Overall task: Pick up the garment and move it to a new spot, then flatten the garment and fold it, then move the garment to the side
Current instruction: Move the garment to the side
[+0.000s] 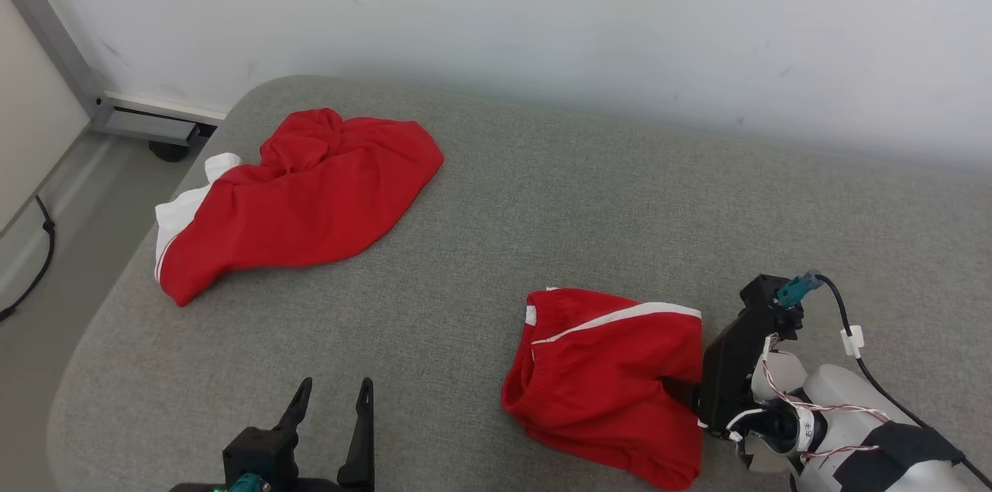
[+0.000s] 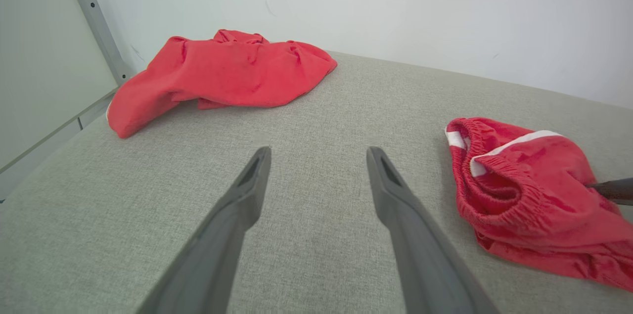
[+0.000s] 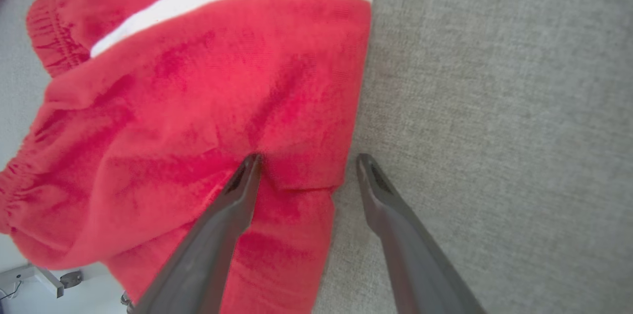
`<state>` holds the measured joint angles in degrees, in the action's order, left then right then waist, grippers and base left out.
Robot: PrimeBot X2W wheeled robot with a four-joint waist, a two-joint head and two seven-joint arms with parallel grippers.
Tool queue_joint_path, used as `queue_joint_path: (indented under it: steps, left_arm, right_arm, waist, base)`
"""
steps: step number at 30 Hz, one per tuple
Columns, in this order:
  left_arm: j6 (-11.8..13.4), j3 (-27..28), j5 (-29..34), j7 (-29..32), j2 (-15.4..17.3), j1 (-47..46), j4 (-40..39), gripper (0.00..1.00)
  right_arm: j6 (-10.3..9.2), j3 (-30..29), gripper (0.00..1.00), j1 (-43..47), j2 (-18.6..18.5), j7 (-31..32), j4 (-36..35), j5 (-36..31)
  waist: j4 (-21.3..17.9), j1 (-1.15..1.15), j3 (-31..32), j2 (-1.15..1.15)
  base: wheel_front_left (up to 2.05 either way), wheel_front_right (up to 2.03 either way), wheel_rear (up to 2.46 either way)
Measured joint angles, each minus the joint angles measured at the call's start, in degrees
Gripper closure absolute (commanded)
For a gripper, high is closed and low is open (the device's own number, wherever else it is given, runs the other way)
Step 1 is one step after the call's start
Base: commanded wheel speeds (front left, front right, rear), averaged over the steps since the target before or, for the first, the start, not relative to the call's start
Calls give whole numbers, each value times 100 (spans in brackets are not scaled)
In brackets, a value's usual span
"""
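readable text: none | labels, brands: none legible | numbers, signs: none legible | checked: head, left wrist, right wrist views

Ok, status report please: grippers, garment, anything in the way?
Left gripper open, empty. Right gripper open, astride the shorts' edge. Shorts folded, not held. Other garment far left, no obstacle.
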<state>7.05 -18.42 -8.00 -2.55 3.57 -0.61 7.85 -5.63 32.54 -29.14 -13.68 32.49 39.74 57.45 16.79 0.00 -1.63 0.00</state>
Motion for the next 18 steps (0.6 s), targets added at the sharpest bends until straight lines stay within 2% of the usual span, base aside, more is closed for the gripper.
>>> queue_joint_path:
  steps: [1,2,3,4,12,18]
  left_arm:
    - [0,4,-2,-1,0,0,10,0]
    - [0,7,-3,-1,0,0,14,0]
    - [0,7,-9,-2,-3,0,19,0]
    - [0,7,-10,-3,-5,0,26,0]
    - [1,79,-59,-51,-9,8,55,0]
    - [2,107,-68,-57,-12,27,63,0]
  right_arm:
    - [1,21,29,-20,11,37,51,0]
    - [1,37,29,-46,14,56,76,0]
    - [1,38,82,-64,15,79,91,1]
    - [1,41,100,-69,20,87,105,1]
    - [68,90,100,-199,103,180,243,0]
    - [214,46,100,-378,-69,180,253,0]
  waist:
    - [6,0,-3,0]
    - [10,0,-6,0]
    - [11,0,-7,0]
    - [10,0,-8,0]
    - [-106,0,17,0]
    - [-284,0,45,0]
  base:
    - [0,0,0]
    - [0,0,0]
    - [0,0,0]
    - [0,0,0]
    - [0,0,0]
    - [0,0,0]
